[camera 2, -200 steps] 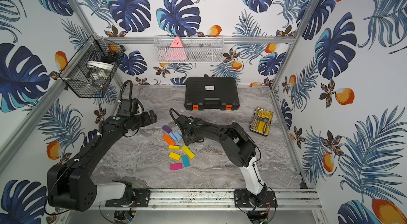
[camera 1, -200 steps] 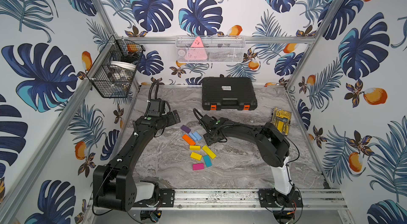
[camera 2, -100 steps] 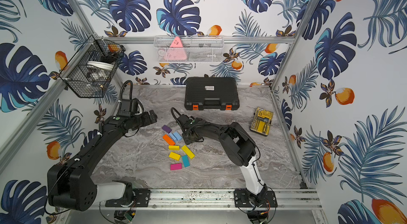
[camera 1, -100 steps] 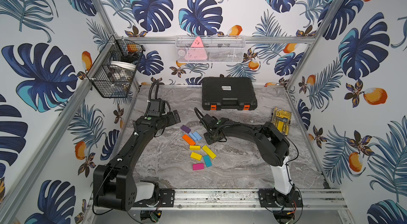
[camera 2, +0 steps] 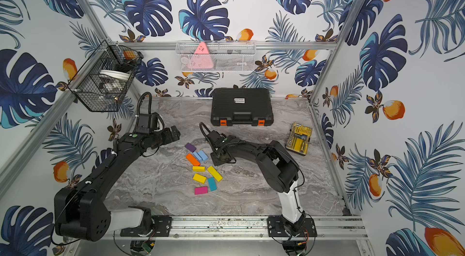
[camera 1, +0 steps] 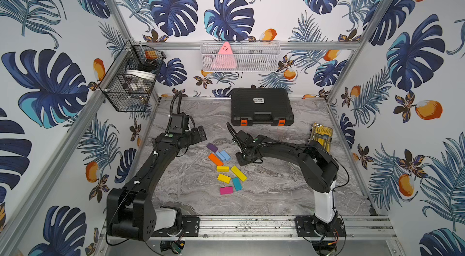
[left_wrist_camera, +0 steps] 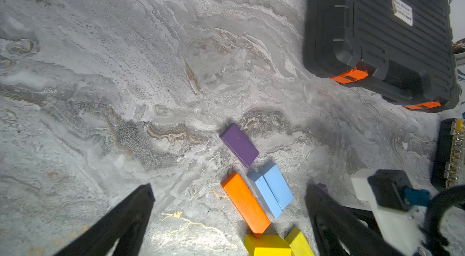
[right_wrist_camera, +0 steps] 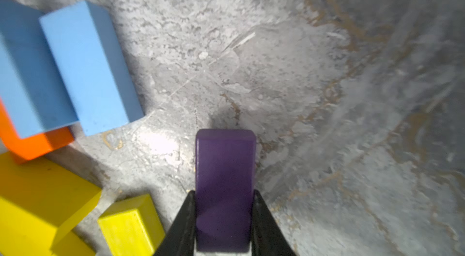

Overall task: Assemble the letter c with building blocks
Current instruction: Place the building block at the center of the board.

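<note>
Top views, landmark: orange block [camera 1: 215, 159] [camera 2: 193, 159] lying flat on the marble surface [camera 1: 276, 191].
Top views, other blocks: light blue pair [camera 1: 223, 155] alongside the orange block; loose purple block [camera 1: 212, 147] just past its far end; yellow blocks [camera 1: 223, 178], a teal block [camera 1: 236, 183] and a magenta block [camera 1: 226, 190] on its near side.
Top views, right tool [camera 1: 243, 161] [camera 2: 219, 161]: pointed down at the surface near the orange block, beyond the light blue pair; what it grips is hidden here.
Top views, left tool [camera 1: 201, 134] [camera 2: 176, 133]: raised, spread wide and empty, well apart from the orange block.
Left wrist, left tool [left_wrist_camera: 230, 188]: fingers [left_wrist_camera: 130, 217] far apart, holding nothing; orange block [left_wrist_camera: 245, 203] and light blue pair [left_wrist_camera: 271, 191] lie on the surface below the gap, untouched.
Right wrist, right tool [right_wrist_camera: 224, 219]: narrow, jaws pressed on both long sides of the clamped purple block [right_wrist_camera: 224, 164], which sticks out past the fingertips.
Right wrist, clamped purple block: apart from the orange block [right_wrist_camera: 37, 144], bare surface between them; light blue pair [right_wrist_camera: 88, 66] and two yellow blocks [right_wrist_camera: 37, 196] lie nearer that block; resting on the surface or just above it, cannot tell.
</note>
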### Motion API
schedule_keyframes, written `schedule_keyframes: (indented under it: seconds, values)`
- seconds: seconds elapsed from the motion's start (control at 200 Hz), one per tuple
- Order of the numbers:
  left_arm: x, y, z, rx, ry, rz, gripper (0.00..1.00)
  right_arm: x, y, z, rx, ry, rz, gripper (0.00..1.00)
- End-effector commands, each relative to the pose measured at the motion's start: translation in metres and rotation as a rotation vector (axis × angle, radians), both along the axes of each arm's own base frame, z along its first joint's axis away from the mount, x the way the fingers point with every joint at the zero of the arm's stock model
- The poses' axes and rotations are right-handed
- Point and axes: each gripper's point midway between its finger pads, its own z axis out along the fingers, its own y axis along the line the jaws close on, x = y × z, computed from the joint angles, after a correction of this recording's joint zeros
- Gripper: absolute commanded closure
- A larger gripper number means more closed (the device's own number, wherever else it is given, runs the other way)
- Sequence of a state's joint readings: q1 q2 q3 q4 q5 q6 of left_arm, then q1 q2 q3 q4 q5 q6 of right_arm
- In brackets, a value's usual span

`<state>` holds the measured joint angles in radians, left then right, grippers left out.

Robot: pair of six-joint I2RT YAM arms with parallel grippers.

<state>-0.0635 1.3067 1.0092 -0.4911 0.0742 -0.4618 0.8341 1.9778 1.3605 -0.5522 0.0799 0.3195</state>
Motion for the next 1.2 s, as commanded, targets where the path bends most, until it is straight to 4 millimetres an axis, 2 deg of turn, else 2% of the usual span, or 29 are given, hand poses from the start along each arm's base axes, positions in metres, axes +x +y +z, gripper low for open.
schedule_keyframes:
  seconds: [0.0,0.19,0.435,0.465,0.575,0.76,0.951,1.011,1.116,1.196]
  values:
    - [0.003,-0.001,0.004,-0.014,-0.020,0.005,0.01,0.001,-0.010,0.008,0.013,0.001,-0.053,0.79]
    - [0.004,-0.007,0.004,-0.044,-0.019,-0.011,0.01,0.007,-0.045,0.016,0.032,-0.003,-0.186,0.81]
    - [0.005,-0.022,0.002,-0.081,-0.008,-0.055,0.01,0.015,-0.102,0.023,0.027,-0.025,-0.408,0.81]
    - [0.006,-0.024,0.002,-0.081,-0.009,-0.062,0.01,0.008,-0.114,0.015,0.001,-0.011,-0.430,0.81]
    - [0.005,-0.035,0.001,-0.073,-0.002,-0.094,0.01,0.005,-0.132,0.012,-0.021,-0.014,-0.501,0.81]
    - [0.004,-0.052,0.001,-0.055,0.001,-0.141,0.01,-0.001,-0.151,0.009,-0.040,-0.016,-0.586,0.80]
    - [0.003,-0.060,0.000,-0.046,0.006,-0.157,0.01,-0.007,-0.152,0.001,-0.026,0.014,-0.607,0.77]
    - [0.002,-0.061,-0.001,-0.044,0.007,-0.160,0.01,-0.008,-0.151,-0.001,-0.021,0.022,-0.607,0.72]
    - [0.001,-0.062,-0.001,-0.041,0.008,-0.161,0.01,-0.011,-0.149,-0.003,-0.012,0.036,-0.604,0.47]
    - [0.001,-0.063,-0.002,-0.040,0.009,-0.162,0.01,-0.014,-0.148,-0.004,-0.002,0.049,-0.600,0.36]
